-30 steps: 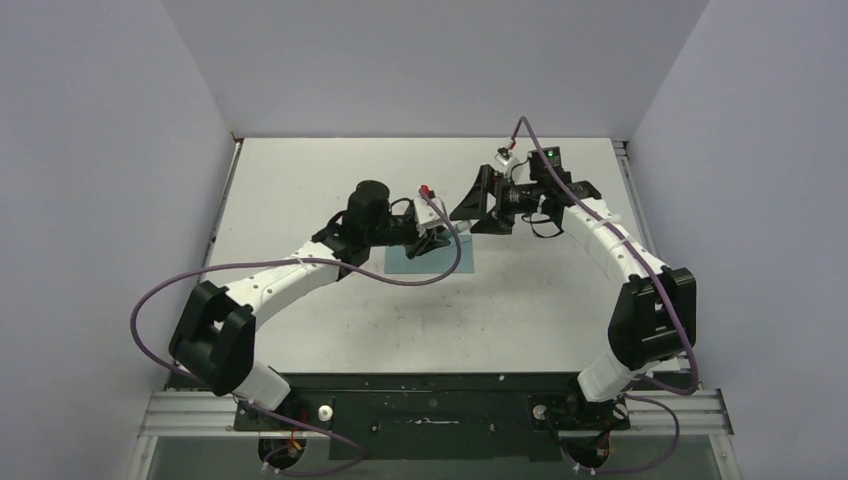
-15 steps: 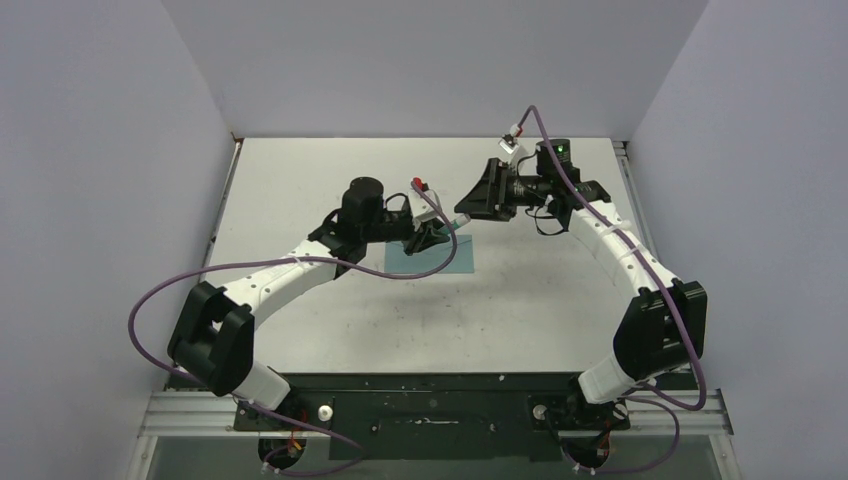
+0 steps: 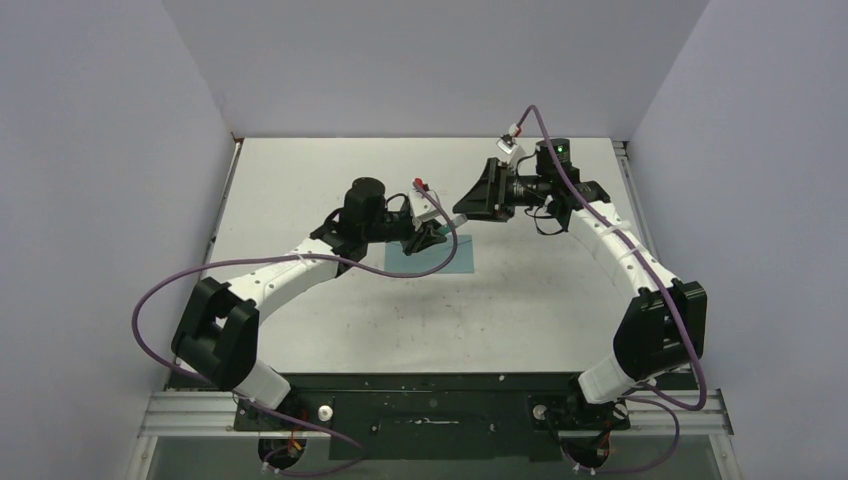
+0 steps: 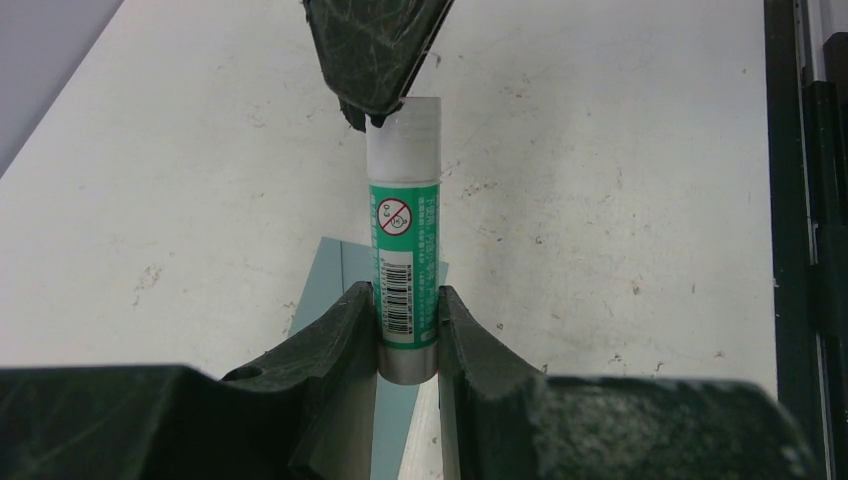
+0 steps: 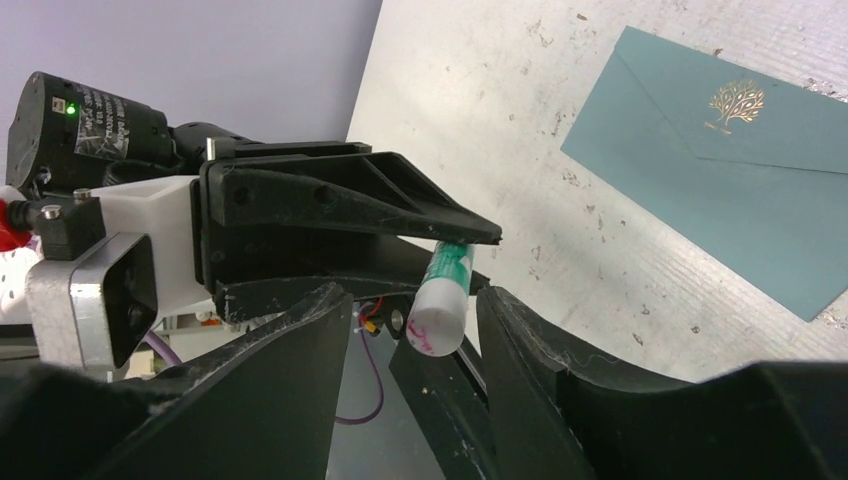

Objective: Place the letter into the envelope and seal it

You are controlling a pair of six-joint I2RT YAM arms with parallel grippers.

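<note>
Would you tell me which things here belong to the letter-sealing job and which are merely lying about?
Of the job:
- envelope, flat on the table
- glue stick, held by the left gripper, its cap between the fingers of the right gripper
- letter: not in view

Not of the job:
- table and walls, surroundings only
</note>
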